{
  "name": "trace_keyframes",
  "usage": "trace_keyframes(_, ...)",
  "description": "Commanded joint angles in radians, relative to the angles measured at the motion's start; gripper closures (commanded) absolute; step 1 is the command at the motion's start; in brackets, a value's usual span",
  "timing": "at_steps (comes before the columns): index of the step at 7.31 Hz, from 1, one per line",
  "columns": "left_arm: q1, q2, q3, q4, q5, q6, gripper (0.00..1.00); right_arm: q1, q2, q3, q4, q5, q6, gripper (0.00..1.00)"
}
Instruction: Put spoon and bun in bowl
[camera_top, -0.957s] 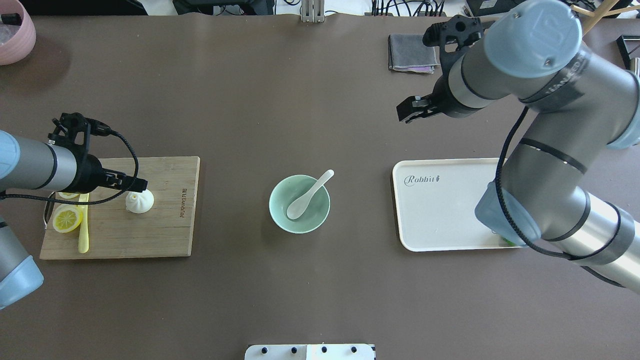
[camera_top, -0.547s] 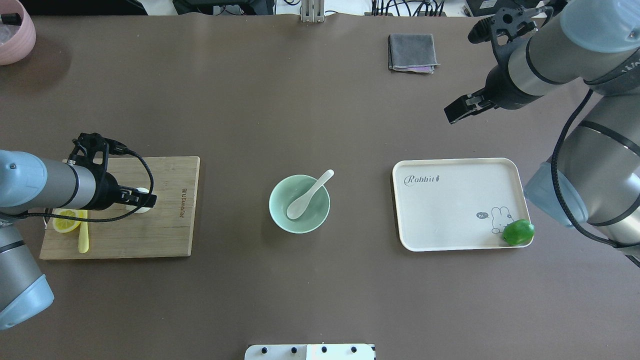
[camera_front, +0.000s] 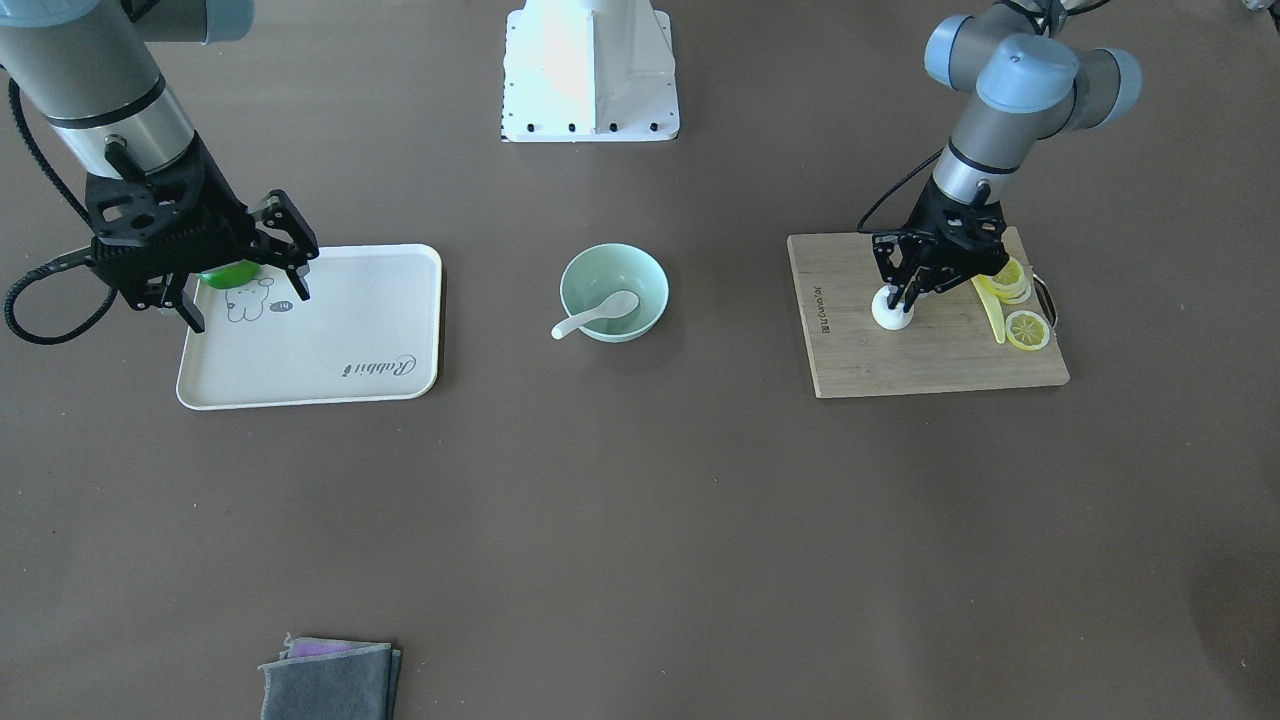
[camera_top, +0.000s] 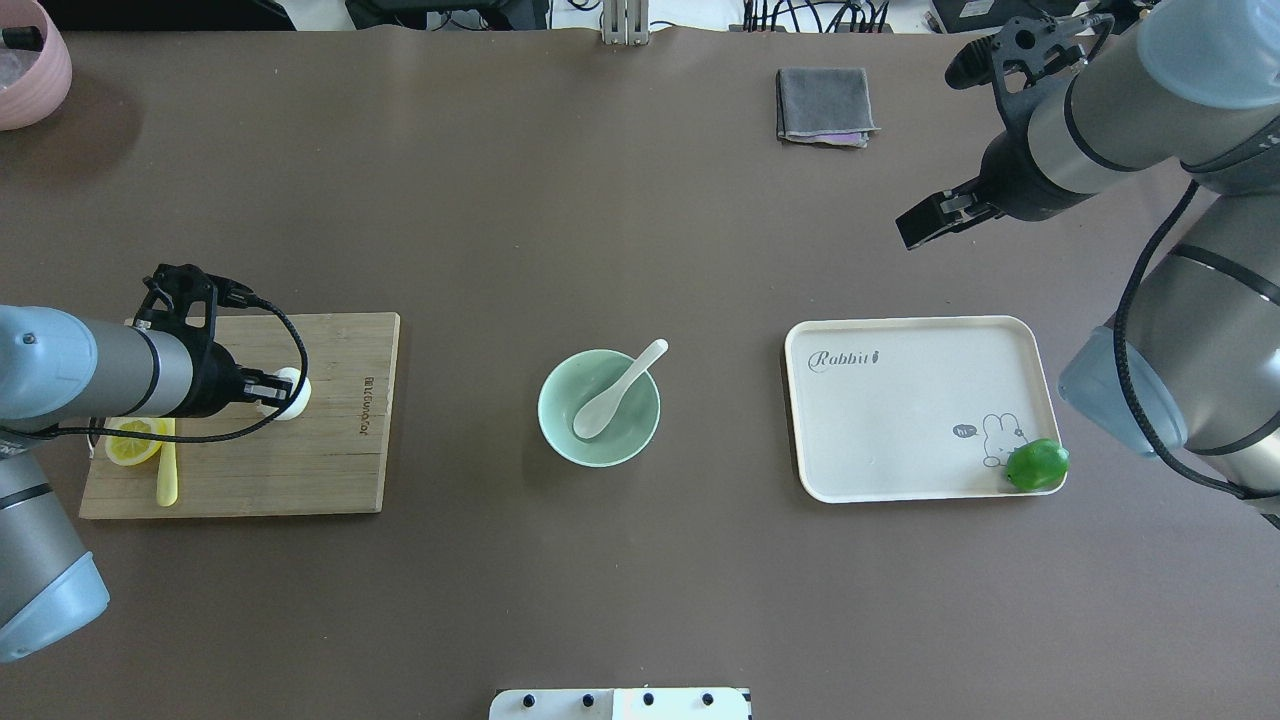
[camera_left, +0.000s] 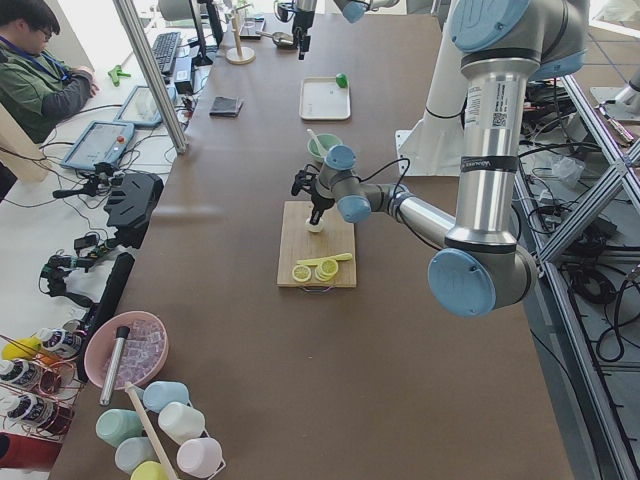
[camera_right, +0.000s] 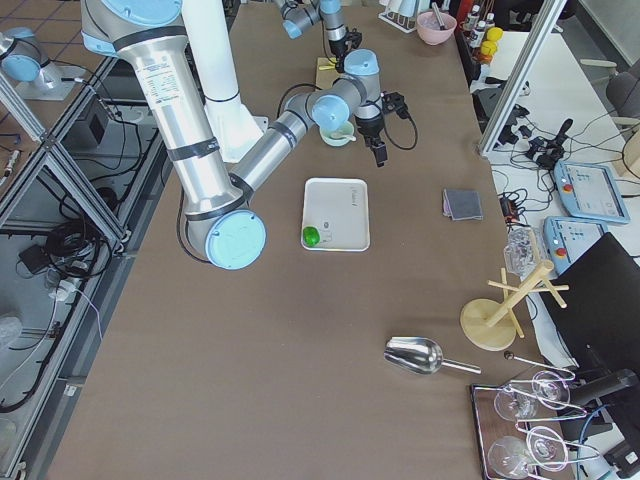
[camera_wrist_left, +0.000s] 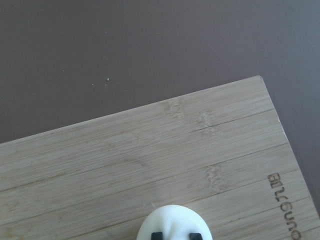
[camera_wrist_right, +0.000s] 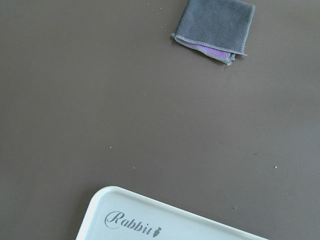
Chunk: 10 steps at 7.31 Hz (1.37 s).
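The white spoon (camera_top: 615, 392) lies with its scoop inside the mint-green bowl (camera_top: 552, 425) at the table's middle, its handle resting on the rim; both show in the front view, spoon (camera_front: 592, 316) and bowl (camera_front: 640, 272). The white bun (camera_top: 293, 393) sits on the wooden cutting board (camera_top: 330, 455). My left gripper (camera_top: 274, 388) is down on it with its fingertips (camera_wrist_left: 156, 234) pinched on the bun's top (camera_wrist_left: 172, 220). My right gripper (camera_front: 245, 300) is wide open and empty, held high over the table's far right (camera_top: 915, 226).
A cream tray (camera_top: 900, 410) with a green lime (camera_top: 1037, 465) lies right of the bowl. Lemon slices (camera_top: 133, 442) and a yellow knife (camera_top: 167, 480) lie on the board's left. A folded grey cloth (camera_top: 825, 105) and a pink bowl (camera_top: 30, 70) sit at the back.
My left gripper came down over the bun and closed on its top. My right arm swung away to the back right, which uncovered the tray and the lime.
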Motion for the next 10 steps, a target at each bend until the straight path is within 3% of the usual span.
trace_keyframes(1, 0.001, -0.121, -0.009, 0.012, 0.003, -0.1, 1.0, 0.025, -0.025, 0.015, -0.001, 0.006, -0.009, 0.0)
trace_keyframes(3, 0.036, -0.306, 0.025, 0.061, 0.004, -0.249, 1.0, 0.079, -0.063, 0.018, -0.001, 0.04, -0.015, 0.0)
trace_keyframes(5, 0.096, -0.485, 0.031, 0.23, 0.026, -0.311, 1.0, 0.108, -0.097, 0.019, -0.001, 0.073, -0.009, 0.0)
trace_keyframes(8, 0.194, -0.572, 0.098, 0.236, 0.133, -0.369, 1.0, 0.106, -0.097, 0.016, -0.001, 0.083, -0.003, 0.0)
trace_keyframes(9, 0.205, -0.57, 0.103, 0.23, 0.138, -0.406, 0.38, 0.106, -0.097, 0.01, -0.003, 0.081, -0.003, 0.0)
trace_keyframes(10, 0.228, -0.566, 0.111, 0.23, 0.206, -0.382, 0.03, 0.106, -0.097, 0.006, -0.003, 0.08, -0.003, 0.0)
